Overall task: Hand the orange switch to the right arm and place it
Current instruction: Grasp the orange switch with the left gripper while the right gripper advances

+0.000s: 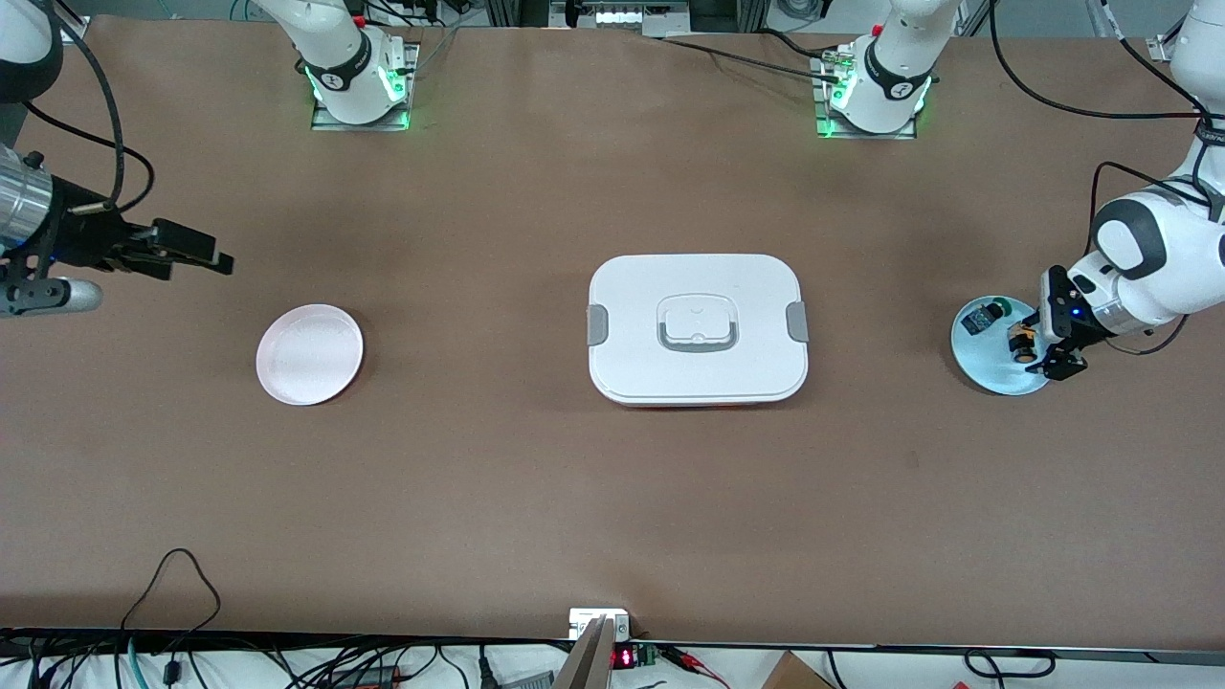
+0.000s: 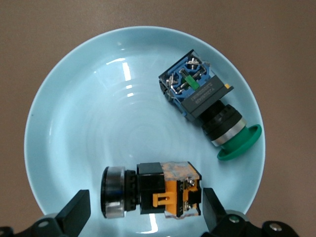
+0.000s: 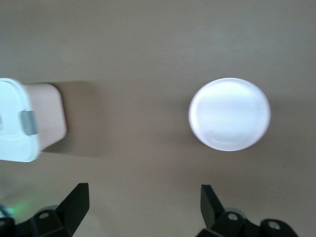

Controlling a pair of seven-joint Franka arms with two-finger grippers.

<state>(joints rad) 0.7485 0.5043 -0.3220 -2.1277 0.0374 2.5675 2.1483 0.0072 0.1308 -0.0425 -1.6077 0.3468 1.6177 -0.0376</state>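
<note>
The orange switch (image 2: 153,190) lies on its side on the light blue plate (image 2: 74,113), at the left arm's end of the table. It also shows in the front view (image 1: 1022,342). My left gripper (image 2: 145,212) is open and low over the plate (image 1: 986,368). One of its fingers (image 2: 75,211) stands off each end of the switch, with small gaps. In the front view the left gripper (image 1: 1035,343) is at the switch. My right gripper (image 1: 212,256) is open and empty. It hangs over bare table near the pink plate (image 1: 309,354) and also shows in its own wrist view (image 3: 143,205).
A blue-black part with a green button (image 2: 202,98) lies on the same blue plate, beside the switch (image 1: 981,318). A white lidded container (image 1: 698,328) stands mid-table and also shows in the right wrist view (image 3: 17,121). The pink plate (image 3: 229,114) holds nothing.
</note>
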